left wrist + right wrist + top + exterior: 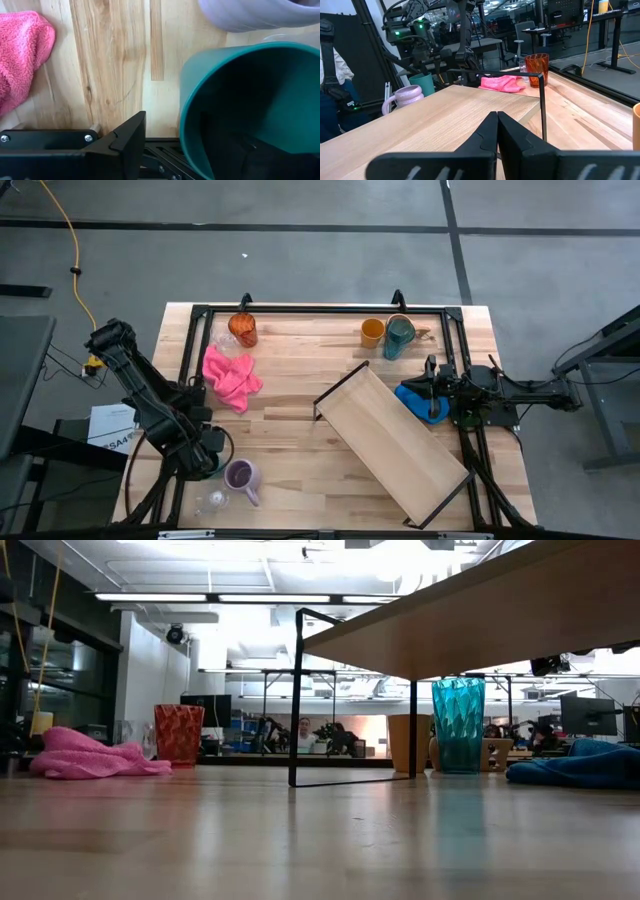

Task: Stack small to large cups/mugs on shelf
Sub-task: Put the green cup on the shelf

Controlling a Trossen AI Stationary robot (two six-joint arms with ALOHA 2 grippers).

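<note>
The green cup (225, 95) stands on the table near its left near corner, beside the purple mug (240, 475) and a clear glass (213, 502). My left gripper (190, 150) is open, with one finger inside the cup and one outside. The shelf (395, 440) stands slantwise on its black frame, right of centre. By the far edge are an orange-red tumbler (243, 330), a yellow mug (372, 332) and the teal tumbler (398, 337). My right gripper (496, 125) is shut, at the table's right over the blue cloth (412, 398). My left gripper straddles the green cup's rim (186, 125) from above. The outer finger (130, 142) stands apart from the wall, with bare table between them. Whether the inner finger (250, 157) touches the wall I cannot tell.
A pink cloth (230, 375) lies left of centre, with a clear glass (225, 340) beside the orange-red tumbler. A black rail frame (330, 310) runs around the table. Bare wood lies between the pink cloth and the shelf. A person (332, 85) stands beyond the table's left side.
</note>
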